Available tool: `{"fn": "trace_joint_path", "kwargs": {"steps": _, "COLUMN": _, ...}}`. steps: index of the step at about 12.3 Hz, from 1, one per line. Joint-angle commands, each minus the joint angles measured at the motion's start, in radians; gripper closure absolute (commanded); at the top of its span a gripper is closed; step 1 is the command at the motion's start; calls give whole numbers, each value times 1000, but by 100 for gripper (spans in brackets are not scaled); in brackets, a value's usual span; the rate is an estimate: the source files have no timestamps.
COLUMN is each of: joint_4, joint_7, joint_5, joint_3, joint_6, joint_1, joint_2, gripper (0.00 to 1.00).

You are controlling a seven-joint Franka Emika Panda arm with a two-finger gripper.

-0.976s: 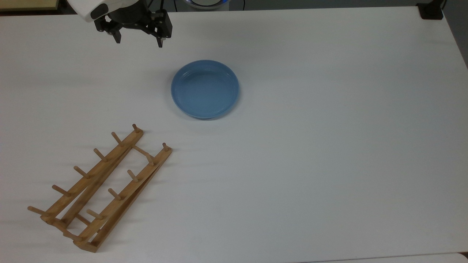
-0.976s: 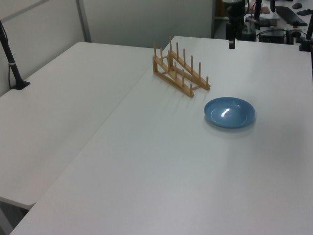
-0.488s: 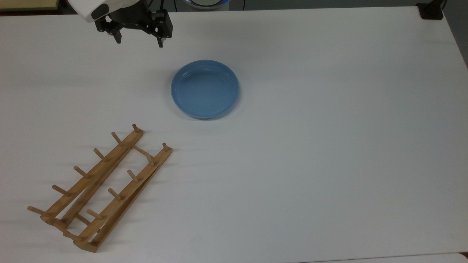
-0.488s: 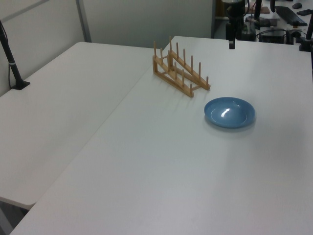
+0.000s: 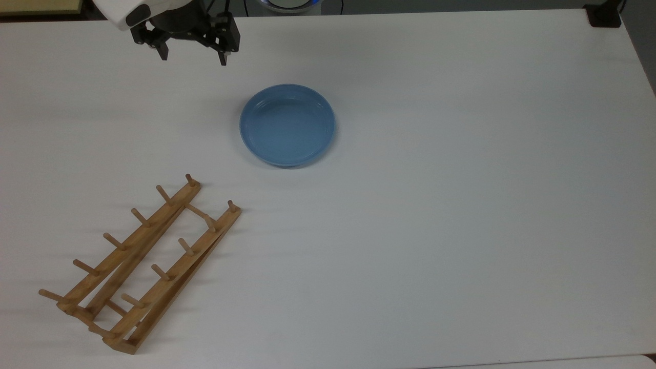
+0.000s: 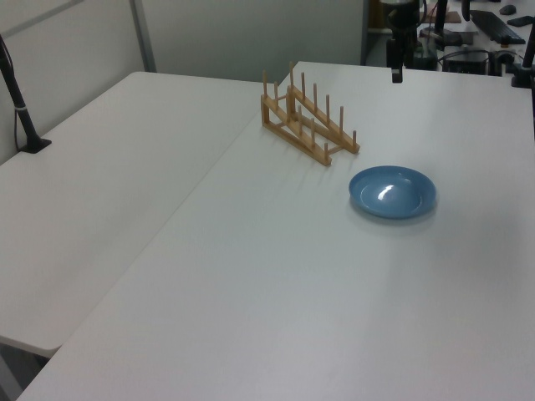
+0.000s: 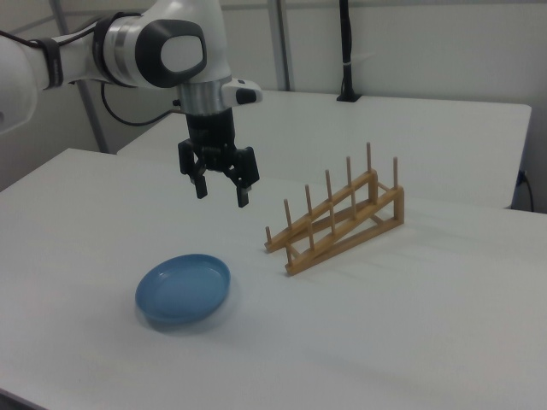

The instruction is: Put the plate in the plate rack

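Gripper (image 7: pixel 221 190) hangs open above table (image 7: pixel 410 325), apart from plate (image 7: pixel 183 289).

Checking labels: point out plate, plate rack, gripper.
plate (image 5: pixel 287 125), top view, centre of its basin.
plate rack (image 5: pixel 169 274), top view, the rail nearer the top view's right.
gripper (image 7: pixel 220 196), right view, midway between its open fingertips.

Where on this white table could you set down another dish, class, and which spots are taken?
The white table is bare across the top view's whole right half, beyond the round blue plate. A narrower bare strip runs between the plate and the light-brown wooden plate rack. The top view's upper left is taken: the open black gripper hangs there.
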Motion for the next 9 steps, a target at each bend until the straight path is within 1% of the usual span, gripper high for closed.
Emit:
{"fn": "trace_joint_path", "kwargs": {"steps": 1, "joint_4": -25, "joint_7": -102, "joint_5": -22, "joint_3": -1, "joint_6": -43, "joint_1": -13, "joint_2": -8, "gripper": 0}}
{"fn": "trace_joint_path", "kwargs": {"steps": 2, "joint_4": -39, "joint_7": -157, "joint_5": -23, "joint_3": -1, "joint_6": -47, "joint_1": -13, "joint_2": -7, "gripper": 0}}
{"fn": "trace_joint_path", "kwargs": {"steps": 3, "joint_4": -100, "joint_7": -195, "joint_5": -23, "joint_3": -1, "joint_6": -35, "joint_1": -10, "joint_2": -8, "gripper": 0}}
{"fn": "trace_joint_path", "kwargs": {"steps": 4, "joint_4": -134, "joint_7": -202, "joint_5": -23, "joint_3": 1, "joint_6": -14, "joint_1": -7, "joint_2": 7, "gripper": 0}}
{"fn": "trace_joint_path", "kwargs": {"steps": 6, "joint_4": -148, "joint_7": -217, "joint_5": -19, "joint_3": 5, "joint_6": 17, "joint_1": -2, "joint_2": 42, "gripper": 0}}
{"fn": "trace_joint_path", "kwargs": {"steps": 7, "joint_4": -159, "joint_7": -252, "joint_5": -6, "joint_3": 5, "joint_6": 35, "joint_1": -2, "joint_2": 58, "gripper": 0}}
{"fn": "trace_joint_path", "kwargs": {"steps": 8, "joint_4": -159, "joint_7": -266, "joint_5": -5, "joint_3": 7, "joint_6": 37, "joint_1": -2, "joint_2": 100, "gripper": 0}}
{"fn": "trace_joint_path", "kwargs": {"steps": 9, "joint_4": -154, "joint_7": -266, "joint_5": -5, "joint_3": 11, "joint_6": 71, "joint_1": 0, "joint_2": 148, "gripper": 2}}
